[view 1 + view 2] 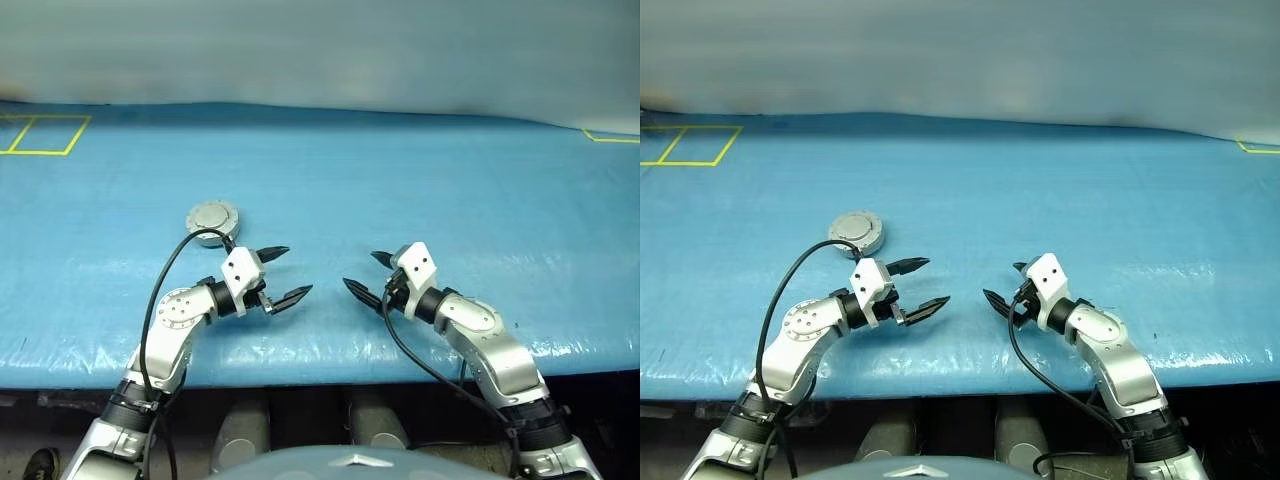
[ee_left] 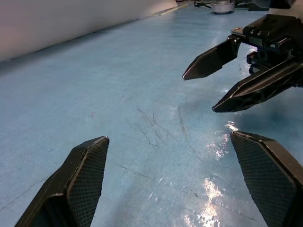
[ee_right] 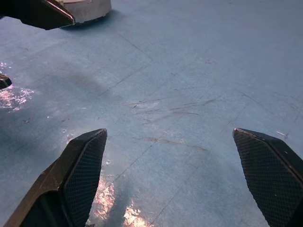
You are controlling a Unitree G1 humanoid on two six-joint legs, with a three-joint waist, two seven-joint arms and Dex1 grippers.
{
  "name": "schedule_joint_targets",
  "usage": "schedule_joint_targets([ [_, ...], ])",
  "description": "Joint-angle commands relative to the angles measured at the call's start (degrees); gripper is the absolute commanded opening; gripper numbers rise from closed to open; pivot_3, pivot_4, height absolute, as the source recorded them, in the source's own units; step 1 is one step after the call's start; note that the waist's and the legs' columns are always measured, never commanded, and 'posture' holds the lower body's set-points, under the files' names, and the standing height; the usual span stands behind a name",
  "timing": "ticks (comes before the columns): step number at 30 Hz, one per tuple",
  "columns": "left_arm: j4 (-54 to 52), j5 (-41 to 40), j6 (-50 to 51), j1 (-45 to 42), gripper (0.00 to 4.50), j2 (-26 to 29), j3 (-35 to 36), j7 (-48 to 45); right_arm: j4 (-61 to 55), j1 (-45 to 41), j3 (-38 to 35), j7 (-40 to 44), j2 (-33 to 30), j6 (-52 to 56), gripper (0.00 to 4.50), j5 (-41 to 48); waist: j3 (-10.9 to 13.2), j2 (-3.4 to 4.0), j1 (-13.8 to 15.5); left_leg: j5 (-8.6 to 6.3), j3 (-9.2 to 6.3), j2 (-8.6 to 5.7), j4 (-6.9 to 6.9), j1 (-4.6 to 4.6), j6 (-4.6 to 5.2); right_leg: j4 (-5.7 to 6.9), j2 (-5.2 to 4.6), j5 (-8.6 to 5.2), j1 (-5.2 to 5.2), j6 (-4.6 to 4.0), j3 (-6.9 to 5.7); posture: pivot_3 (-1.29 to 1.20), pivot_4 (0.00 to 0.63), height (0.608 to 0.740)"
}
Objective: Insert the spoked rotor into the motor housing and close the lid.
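There, the lid [image 1: 213, 217], a plain grey disc; shut.

Open blue table [image 1: 420, 180] stretches beyond the closed motor housing [image 1: 212, 219]; only a black cable [image 1: 165, 275] trails beside it.

No legible text, label, brand, number or sign is found in any view. The only markings are yellow tape outlines [image 1: 40, 135] on the blue table cover [image 1: 400, 180] at the upper left of the head views, forming rectangular boxes, and a further yellow corner mark [image 1: 610, 137] at the upper right edge. These carry no characters. The closed round lid [image 1: 212, 217] at left of centre shows a plain grey top with nothing readable on it.
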Motion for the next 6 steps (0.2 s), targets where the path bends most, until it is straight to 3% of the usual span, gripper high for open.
schedule_joint_targets([
  [1, 0.47, 0.99, -2.01, -0.94, 4.50, -0.73, 0.57, 0.35, -1.53, -1.02, -1.38, -0.15, 0.52, -0.53, 4.49, -0.12, 0.00, 0.00, 0.04, 0.00, 0.00, 0.00, 0.01, 0.00, 0.00, 0.00, 0.00, 0.00, 0.00, 0.00, 0.00, 0.00, 0.150, 0.740],
  [6, 1.46, 1.06, -2.47, -1.29, 4.50, -1.18, 0.86, 0.10, -1.20, -1.72, -1.53, -0.32, 0.92, -0.77, 4.49, -0.48, 0.00, 0.00, 0.08, 0.00, 0.00, 0.00, 0.03, 0.00, 0.00, 0.01, 0.00, 0.01, 0.01, 0.01, 0.00, 0.00, 0.150, 0.740],
])
